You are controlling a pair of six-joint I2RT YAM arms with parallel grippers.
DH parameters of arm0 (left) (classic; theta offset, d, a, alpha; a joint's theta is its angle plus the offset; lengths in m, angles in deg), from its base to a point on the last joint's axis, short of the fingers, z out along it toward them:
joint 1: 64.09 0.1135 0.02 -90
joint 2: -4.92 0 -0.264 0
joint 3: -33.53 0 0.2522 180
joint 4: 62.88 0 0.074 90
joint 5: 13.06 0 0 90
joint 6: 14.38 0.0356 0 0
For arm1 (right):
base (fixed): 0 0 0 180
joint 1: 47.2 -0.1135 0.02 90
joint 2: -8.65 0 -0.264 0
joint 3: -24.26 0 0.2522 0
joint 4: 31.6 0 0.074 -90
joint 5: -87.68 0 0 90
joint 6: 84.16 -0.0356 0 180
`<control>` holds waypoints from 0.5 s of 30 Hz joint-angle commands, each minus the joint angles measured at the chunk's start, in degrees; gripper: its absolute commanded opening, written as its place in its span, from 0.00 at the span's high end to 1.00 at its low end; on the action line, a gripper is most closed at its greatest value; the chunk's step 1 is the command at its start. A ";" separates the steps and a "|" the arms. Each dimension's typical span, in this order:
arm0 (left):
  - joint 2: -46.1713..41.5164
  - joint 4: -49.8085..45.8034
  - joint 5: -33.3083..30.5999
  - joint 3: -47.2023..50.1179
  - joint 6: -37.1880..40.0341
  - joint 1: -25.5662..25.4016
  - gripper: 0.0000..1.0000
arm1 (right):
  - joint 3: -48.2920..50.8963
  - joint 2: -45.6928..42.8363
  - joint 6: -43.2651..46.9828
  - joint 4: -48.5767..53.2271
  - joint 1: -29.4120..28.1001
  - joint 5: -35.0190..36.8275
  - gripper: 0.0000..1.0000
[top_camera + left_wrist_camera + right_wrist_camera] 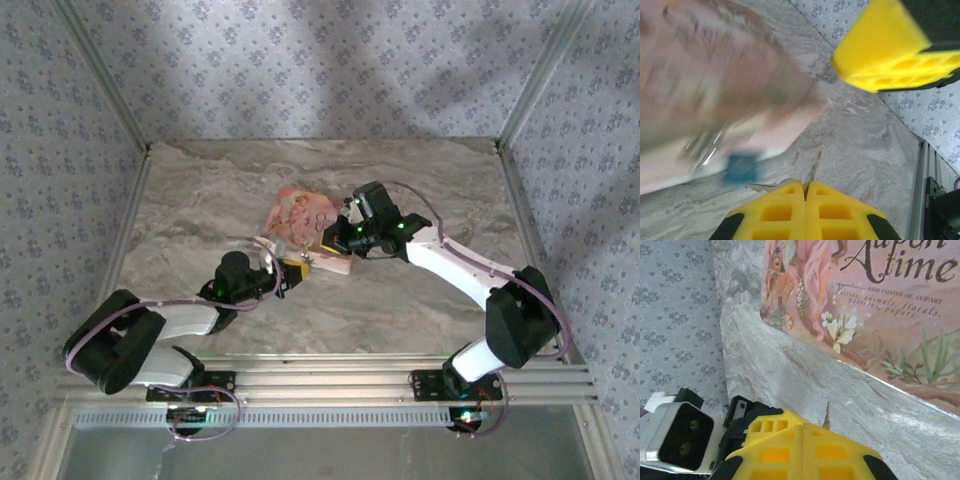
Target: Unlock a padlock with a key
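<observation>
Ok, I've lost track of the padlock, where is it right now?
Left wrist view, lower left of centre: the padlock sits just under the edge of the blurred pink box, up-left of the shut left end effector.

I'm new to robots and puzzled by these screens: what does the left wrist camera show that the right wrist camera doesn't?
Left wrist: a small teal padlock beside the blurred pink box, plus the other arm's yellow jaw at top right. Right wrist: the box's lettering and deer picture, sharp. Both: shut yellow jaws at the bottom with a thin sliver poking out, the pink box, the marbled table.
</observation>
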 commanded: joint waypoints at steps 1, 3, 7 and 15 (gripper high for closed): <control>0.16 3.44 -0.90 -0.54 -0.21 -0.09 1.00 | -0.81 -1.84 0.90 0.74 0.26 1.37 1.00; -0.91 -0.50 -2.16 -0.58 0.68 -0.09 1.00 | -0.52 -2.52 2.32 2.13 -0.37 4.63 1.00; -6.97 -13.86 -6.53 -0.46 3.10 -0.08 1.00 | -0.71 -2.99 5.85 6.46 -5.12 16.72 1.00; -24.87 -39.55 -17.46 0.84 5.65 0.43 1.00 | -0.73 5.51 5.72 2.05 -16.31 28.02 0.83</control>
